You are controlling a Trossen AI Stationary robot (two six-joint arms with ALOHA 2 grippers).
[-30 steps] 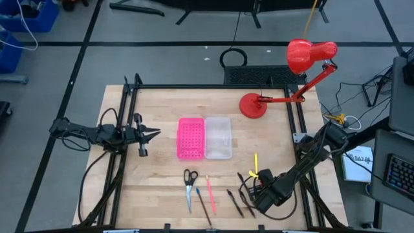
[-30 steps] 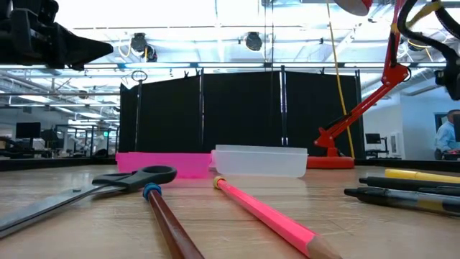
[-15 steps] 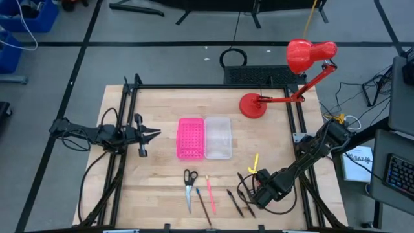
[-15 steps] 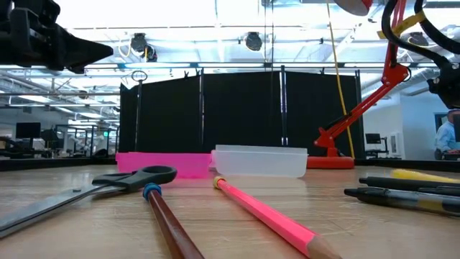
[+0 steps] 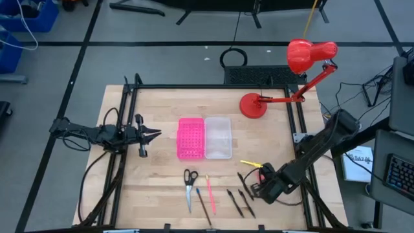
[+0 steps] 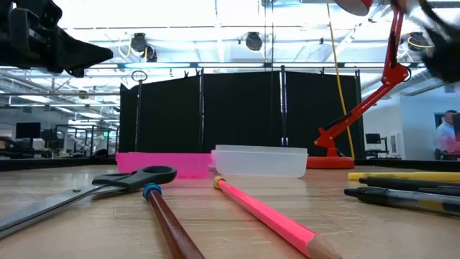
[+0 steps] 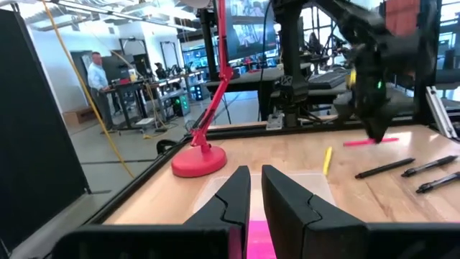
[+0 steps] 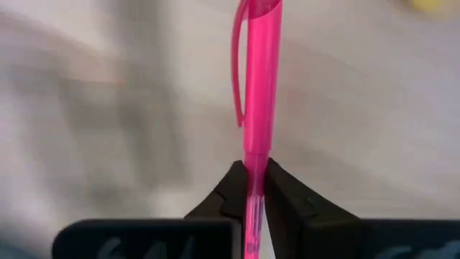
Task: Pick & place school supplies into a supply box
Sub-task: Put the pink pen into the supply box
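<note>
My right gripper (image 5: 259, 185) hovers over the table's near right part, shut on a pink pen (image 8: 257, 86), also seen in the left wrist view (image 7: 370, 142). A yellow pen (image 5: 250, 164) lies just beyond it, with black pens (image 5: 240, 200) on the near side. Scissors (image 5: 189, 184), a brown pencil (image 5: 202, 200) and a pink pencil (image 5: 209, 188) lie flat near the front edge. The clear supply box (image 5: 218, 137) stands mid-table, joined to its pink half (image 5: 191, 138). My left gripper (image 5: 155, 134) waits slightly open at the left, above the table. My right gripper pinches the pink pen's thin barrel (image 8: 253, 169) between its two fingertips (image 8: 230, 188). The clip end (image 8: 259, 18) sticks out past the fingers. The fingers come from above, pointing down, across the pen (image 7: 359, 143), which stays about level; whether it is clear of the table I cannot tell.
A red desk lamp has its base (image 5: 253, 105) at the far right of the table and its head (image 5: 309, 54) beyond the edge. Black frame rails (image 5: 129, 116) run along both sides. Bare wood lies between the box and the pens.
My right gripper has shut on the pink pen and shifted a little toward the far edge. The yellow pen, which pointed from near to far, has turned and now lies slanted across, only slightly further left.
</note>
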